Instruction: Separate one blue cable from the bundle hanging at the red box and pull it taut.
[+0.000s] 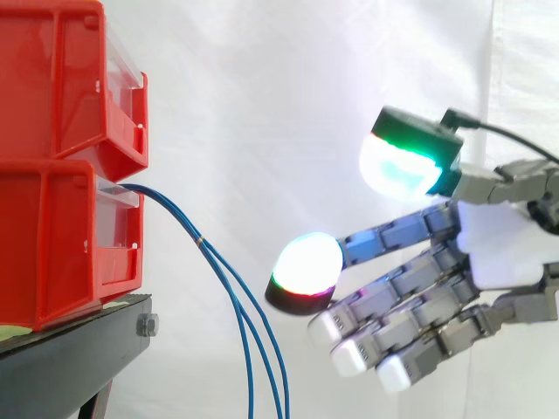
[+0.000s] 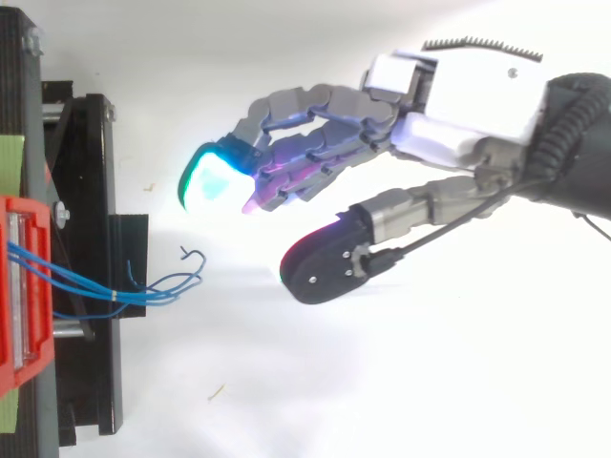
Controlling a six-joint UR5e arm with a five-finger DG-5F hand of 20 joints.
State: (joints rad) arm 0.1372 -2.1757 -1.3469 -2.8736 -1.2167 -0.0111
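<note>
White curtain (image 1: pixel 262 87) behind, my hand (image 1: pixel 493 244) spread wide, nothing held, apart from blue cables (image 1: pixel 240 323) at red box (image 1: pixel 61 236). Thin, limp, prob slippery: pinch one below tie (image 1: pixel 199 237).

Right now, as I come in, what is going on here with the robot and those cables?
The robot's hand is open and reaches toward a small bundle of blue cables without touching it; there is a clear gap between them. The cables come out of the lower red bin on the black stand and hang down loosely together. No cable is separated, held or pulled taut yet.
</note>
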